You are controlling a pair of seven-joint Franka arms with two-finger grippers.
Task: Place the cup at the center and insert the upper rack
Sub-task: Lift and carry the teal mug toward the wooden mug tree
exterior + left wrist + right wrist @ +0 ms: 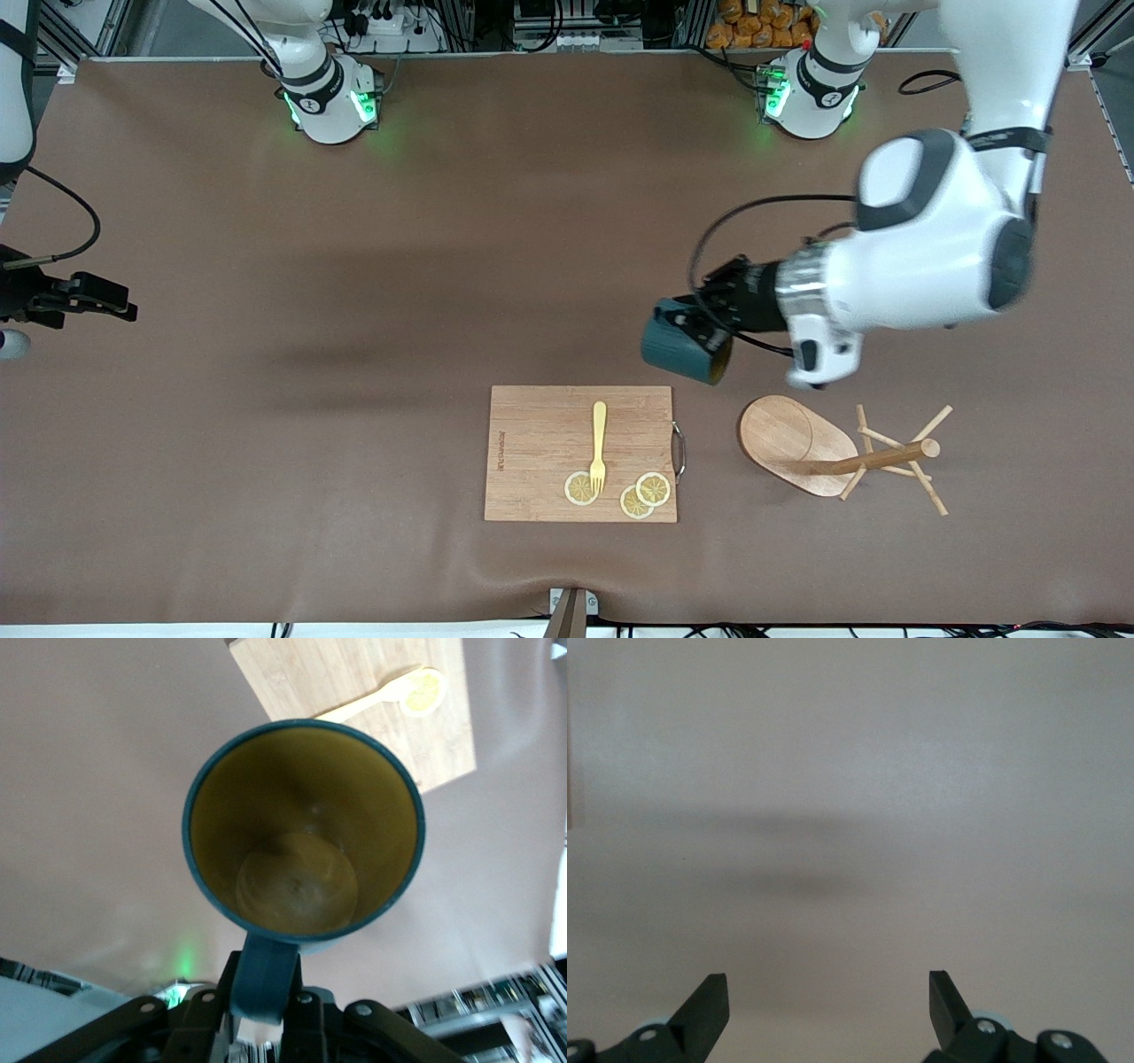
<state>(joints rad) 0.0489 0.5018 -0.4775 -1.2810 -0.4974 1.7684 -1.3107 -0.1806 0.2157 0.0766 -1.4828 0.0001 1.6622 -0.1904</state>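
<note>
Left gripper clamped tight on the handle of the cup, carrying it tipped on its side in the air, mouth turned toward the wrist camera; wrist view looks straight into its yellowish inside

From the front view the cup hangs over bare table just off the cutting board, at about 1 o'clock from the board's middle. Fork and lemon slices lie on the board

Rack stands upright on the table toward the left arm's end, at about 3 o'clock from the board: oval base flat on the table, post upright, pegs splayed. Untouched

Right gripper waits at the right arm's end of the table, fingers spread wide, nothing between them, only bare table under it

Step in hand, as I read it: cup still to be set at centre; rack part not started

Next move calls for turning the cup upright, lowering it onto open table toward the middle, then letting go. Rack already stands upright
</note>
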